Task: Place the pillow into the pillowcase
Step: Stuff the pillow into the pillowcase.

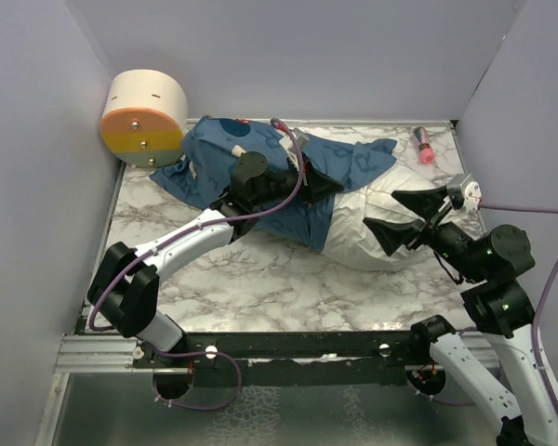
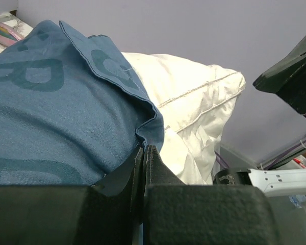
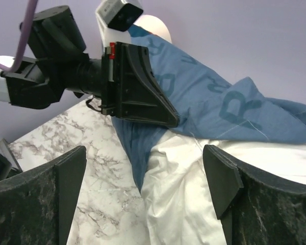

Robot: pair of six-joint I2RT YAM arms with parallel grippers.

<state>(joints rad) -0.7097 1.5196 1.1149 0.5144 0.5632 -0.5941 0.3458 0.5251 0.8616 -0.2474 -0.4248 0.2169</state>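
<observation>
The white pillow point(image 1: 367, 232) lies across the marble table, its left part inside the dark blue pillowcase point(image 1: 219, 158). My left gripper point(image 1: 333, 185) is shut on the pillowcase's open hem, above the pillow's middle. The left wrist view shows the pinched hem at the left gripper point(image 2: 144, 153), with the pillowcase point(image 2: 51, 112) on the left and the pillow point(image 2: 199, 97) sticking out beyond it. My right gripper point(image 1: 381, 211) stands open over the pillow's bare right end, holding nothing. From the right wrist, the right gripper point(image 3: 145, 176) straddles the pillow point(image 3: 194, 204) below the pillowcase point(image 3: 224, 107).
A cream and orange cylinder point(image 1: 145, 117) leans at the back left corner. A small pink and red object point(image 1: 422, 146) lies at the back right. Grey walls close in the marble table point(image 1: 260, 279) on three sides.
</observation>
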